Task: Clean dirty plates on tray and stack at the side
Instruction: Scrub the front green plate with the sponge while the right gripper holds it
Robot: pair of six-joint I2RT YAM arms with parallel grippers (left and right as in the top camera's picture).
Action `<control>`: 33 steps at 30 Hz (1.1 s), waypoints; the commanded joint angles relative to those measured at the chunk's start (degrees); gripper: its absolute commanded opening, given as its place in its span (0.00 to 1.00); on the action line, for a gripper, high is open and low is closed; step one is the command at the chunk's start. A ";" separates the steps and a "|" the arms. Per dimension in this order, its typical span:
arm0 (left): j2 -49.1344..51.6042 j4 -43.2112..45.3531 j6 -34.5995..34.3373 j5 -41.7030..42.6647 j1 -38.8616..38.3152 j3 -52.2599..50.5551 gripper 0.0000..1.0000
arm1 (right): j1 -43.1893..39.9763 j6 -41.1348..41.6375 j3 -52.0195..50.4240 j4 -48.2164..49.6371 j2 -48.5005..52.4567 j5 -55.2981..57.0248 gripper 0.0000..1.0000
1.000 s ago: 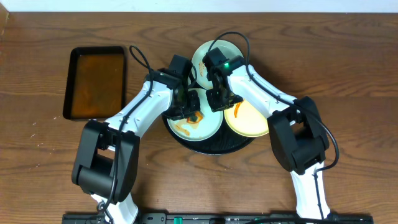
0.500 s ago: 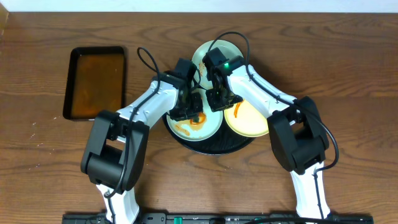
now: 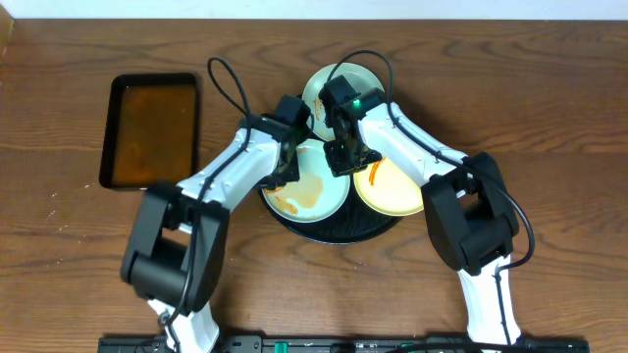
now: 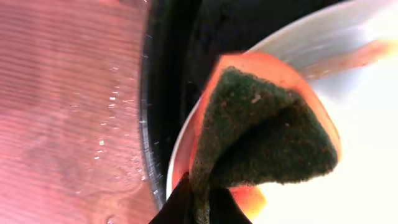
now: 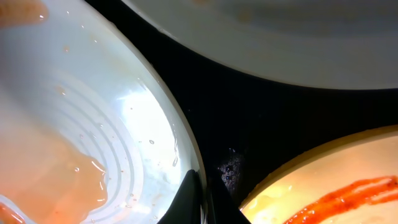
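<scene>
Sweeping outward, the left gripper has dragged its sponge from the near plate centre to the rim, thinning the smear. It stays clamped on the sponge. Beside it, the right gripper pinches that rim. All plates sit on the tray. The yellow plate by the right gripper is streaked, and nothing is stacked.

**Covered Plates, Cropped Claws**

Overhead, the right arm covers part of the far plate. In the left wrist view the sponge blocks much of the left plate, and the left claw pinching it is cut off at the bottom edge. The right claw's grip cannot be told.
</scene>
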 commanded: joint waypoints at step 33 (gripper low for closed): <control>-1.57 3.34 1.20 -14.29 -0.87 -0.28 0.08 | -0.20 0.31 0.57 -0.04 1.55 1.57 0.01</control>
